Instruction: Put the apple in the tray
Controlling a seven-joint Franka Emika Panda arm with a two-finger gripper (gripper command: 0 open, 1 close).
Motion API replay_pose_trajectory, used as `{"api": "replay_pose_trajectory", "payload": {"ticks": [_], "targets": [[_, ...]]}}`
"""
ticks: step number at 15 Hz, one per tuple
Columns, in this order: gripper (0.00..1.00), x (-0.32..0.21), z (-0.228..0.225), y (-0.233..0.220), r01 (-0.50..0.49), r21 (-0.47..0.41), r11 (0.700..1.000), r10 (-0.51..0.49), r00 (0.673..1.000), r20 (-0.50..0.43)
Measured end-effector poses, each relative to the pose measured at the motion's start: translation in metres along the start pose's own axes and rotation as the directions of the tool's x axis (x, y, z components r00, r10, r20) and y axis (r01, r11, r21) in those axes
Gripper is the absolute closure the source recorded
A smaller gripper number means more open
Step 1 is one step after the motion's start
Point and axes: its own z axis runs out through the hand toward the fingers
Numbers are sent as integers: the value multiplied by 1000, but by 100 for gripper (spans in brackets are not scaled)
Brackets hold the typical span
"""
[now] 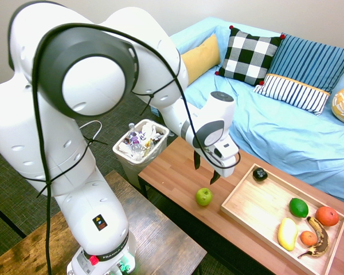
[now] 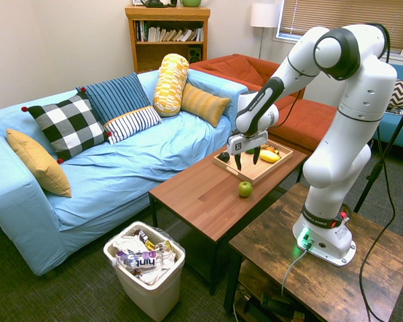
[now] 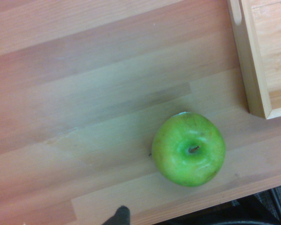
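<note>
End effector [image 1: 205, 168]: fingers apart, empty, above the worktop [image 1: 172, 172].
Small round green apple [image 1: 203, 196]: on worktop, at 9 o'clock from the light wooden tray [image 1: 258, 201], near it.

apple [image 1: 203, 196] on coffee table [image 1: 172, 172] near its front edge, just beside tray [image 1: 258, 206] corner, not touching; gripper [image 1: 207, 168] above table, over apple; tray holds fruit; bin [image 1: 140, 144] on floor beside table end; sofa [image 1: 275, 126] behind table
</note>
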Motion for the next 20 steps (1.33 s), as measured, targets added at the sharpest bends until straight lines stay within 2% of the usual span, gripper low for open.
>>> {"api": "replay_pose_trajectory", "payload": {"ticks": [7,17,18,20], "targets": [[0,19,72,0,-26,-12,1000,27,998,53],[0,30,116,-11,-41,-16,999,42,996,78],[100,28,121,-12,-40,-23,999,41,996,82],[100,27,131,-11,-40,-32,999,43,996,83]]}}
